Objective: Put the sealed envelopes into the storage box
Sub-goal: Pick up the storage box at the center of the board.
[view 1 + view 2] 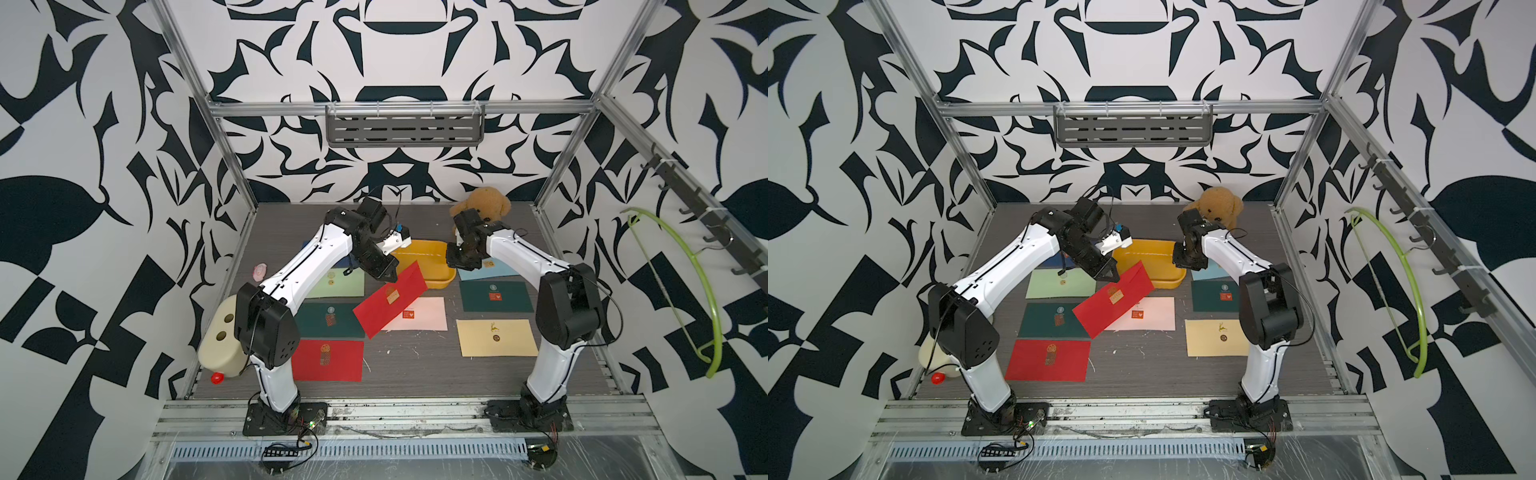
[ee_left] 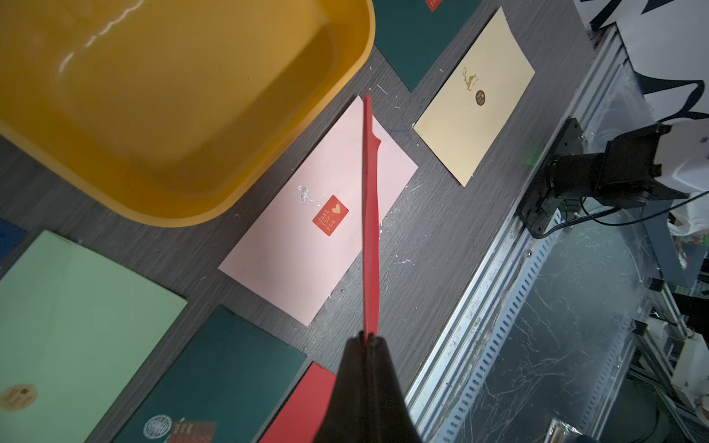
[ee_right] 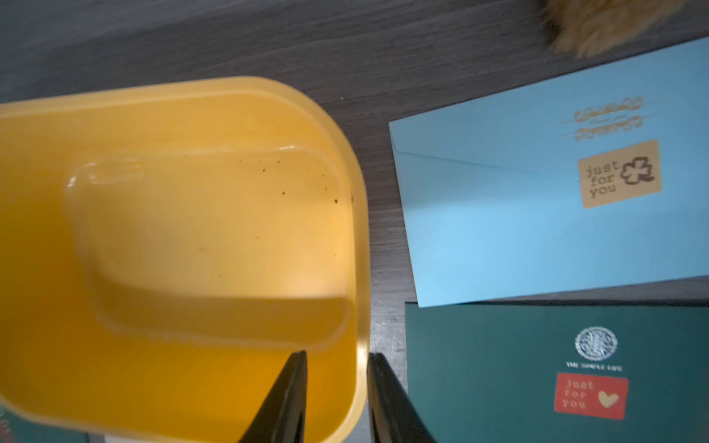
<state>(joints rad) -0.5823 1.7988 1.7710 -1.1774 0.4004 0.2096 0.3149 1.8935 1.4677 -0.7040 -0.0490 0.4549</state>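
Note:
My left gripper [image 1: 390,276] [image 2: 367,335] is shut on one edge of a red envelope [image 1: 390,305] [image 2: 370,214]. It holds the envelope tilted above the table, just in front of the mustard storage box [image 1: 424,253] [image 2: 153,96], whose inside looks bare. My right gripper [image 1: 453,266] [image 3: 337,356] straddles the box's right rim [image 3: 362,268], one finger inside and one outside. Flat on the table lie light green [image 1: 336,282], dark green [image 1: 332,320], red [image 1: 328,359], pink [image 1: 419,313], dark green [image 1: 496,296], cream [image 1: 496,337] and light blue [image 3: 537,214] envelopes.
A brown teddy bear [image 1: 484,205] sits at the back right, behind the right arm. A cream block with two holes [image 1: 222,336], a small red object [image 1: 217,377] and a pink item [image 1: 259,271] lie along the left edge. A green hanger [image 1: 706,299] hangs on the right wall.

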